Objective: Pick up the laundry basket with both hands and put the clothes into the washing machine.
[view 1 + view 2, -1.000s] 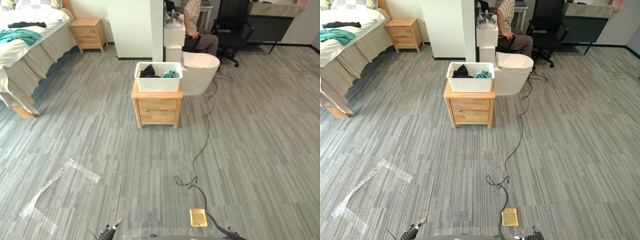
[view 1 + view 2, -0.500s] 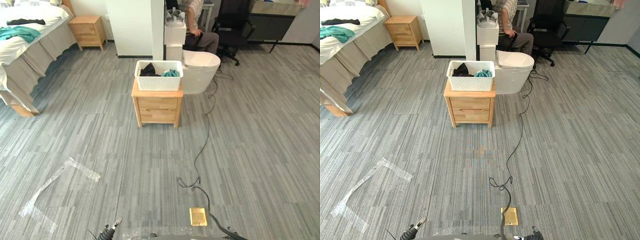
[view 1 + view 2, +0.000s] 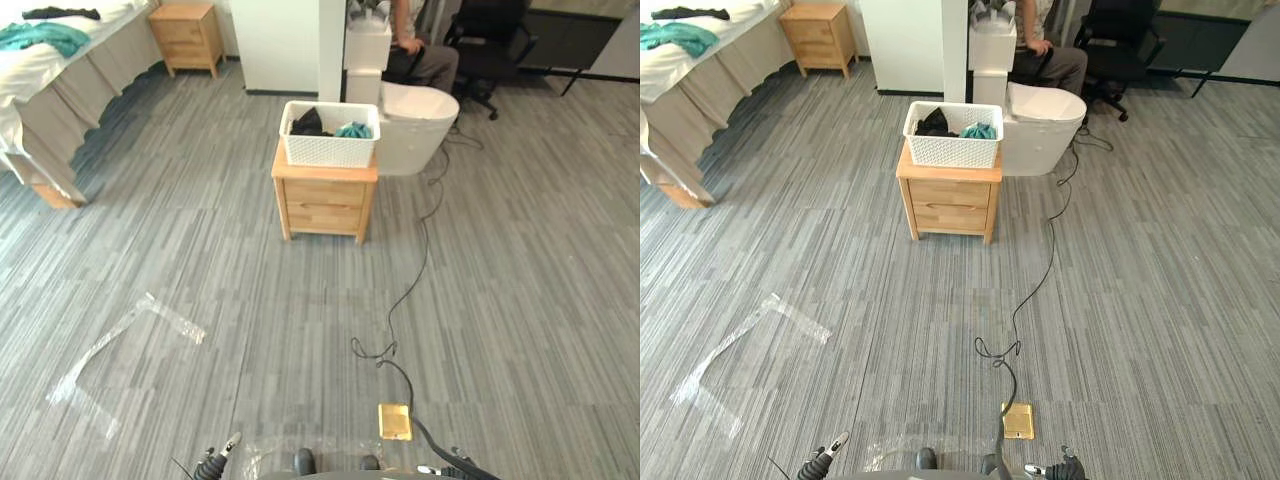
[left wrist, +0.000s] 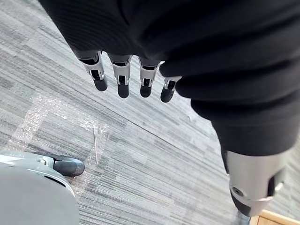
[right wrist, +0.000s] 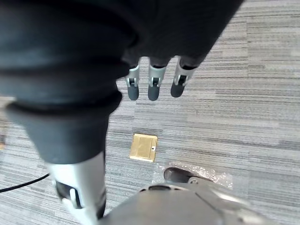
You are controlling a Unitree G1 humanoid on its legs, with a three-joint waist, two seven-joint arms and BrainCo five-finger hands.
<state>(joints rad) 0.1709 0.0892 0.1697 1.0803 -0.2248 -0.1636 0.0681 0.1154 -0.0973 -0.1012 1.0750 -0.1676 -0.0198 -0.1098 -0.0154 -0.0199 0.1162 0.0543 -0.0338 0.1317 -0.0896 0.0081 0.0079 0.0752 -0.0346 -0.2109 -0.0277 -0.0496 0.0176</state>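
Observation:
A white laundry basket (image 3: 331, 146) holding black and teal clothes stands on a small wooden nightstand (image 3: 324, 200) a few steps ahead on the floor. Right behind the nightstand is a white rounded machine (image 3: 418, 130). My left hand (image 4: 123, 75) hangs by my side above the grey floor, fingers straight and holding nothing. My right hand (image 5: 153, 80) hangs the same way, fingers relaxed and empty. Both hands are far from the basket.
A bed (image 3: 45, 75) with clothes on it lies far left, a second nightstand (image 3: 190, 35) beside it. A white pillar (image 3: 285, 45) rises behind the basket; a person (image 3: 425, 55) sits by a black office chair (image 3: 492, 45). A brass floor plate (image 3: 394, 421) and tape (image 3: 125, 345) mark the floor nearby.
The whole view has shifted and tipped slightly down, so the camera moved. The basket, nightstand and machine keep their places, and both hands still hang empty.

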